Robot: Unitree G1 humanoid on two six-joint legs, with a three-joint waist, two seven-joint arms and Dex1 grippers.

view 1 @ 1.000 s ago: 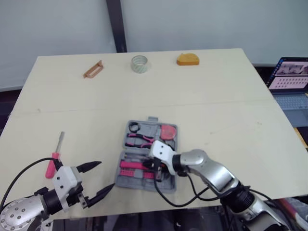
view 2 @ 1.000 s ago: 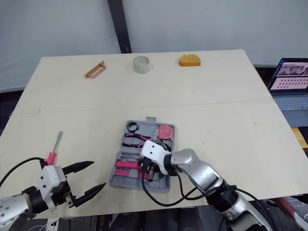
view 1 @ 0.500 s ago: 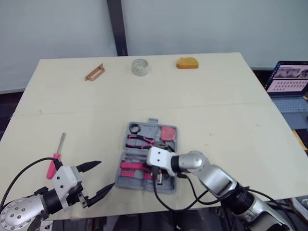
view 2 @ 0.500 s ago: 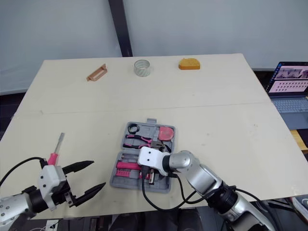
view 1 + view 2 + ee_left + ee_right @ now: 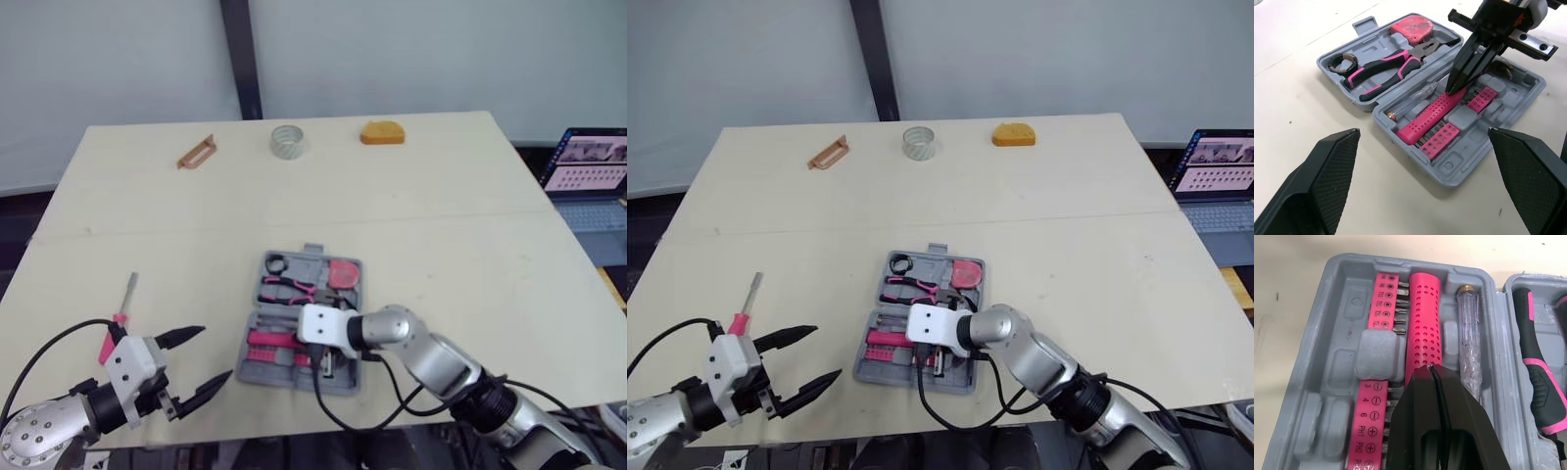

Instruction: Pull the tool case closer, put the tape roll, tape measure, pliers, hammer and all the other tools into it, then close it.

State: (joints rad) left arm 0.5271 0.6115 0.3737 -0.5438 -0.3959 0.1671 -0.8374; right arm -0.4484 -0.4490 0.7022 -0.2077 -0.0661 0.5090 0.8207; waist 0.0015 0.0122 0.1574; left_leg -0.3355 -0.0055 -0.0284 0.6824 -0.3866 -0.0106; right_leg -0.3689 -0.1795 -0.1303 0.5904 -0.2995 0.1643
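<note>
One tool case [image 5: 1447,165] lay on the table [image 5: 470,245]. It held one pair of pliers [image 5: 1383,73], one tape measure [image 5: 1411,27], one small dark ring [image 5: 1342,61], one pink perforated handle [image 5: 1432,115], two pink bit strips [image 5: 1385,298] and one clear-bodied screwdriver [image 5: 1467,328]. Loose on the table were one tape roll [image 5: 288,140], one orange block [image 5: 381,132], one brown handle-shaped piece [image 5: 195,152] and one pink-handled screwdriver [image 5: 120,315]. One laptop [image 5: 588,176] stood beside the table.

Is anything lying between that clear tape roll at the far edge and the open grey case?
Nothing visible: the beige tabletop between the clear tape roll and the open grey plastic tool case carries no object.
</note>
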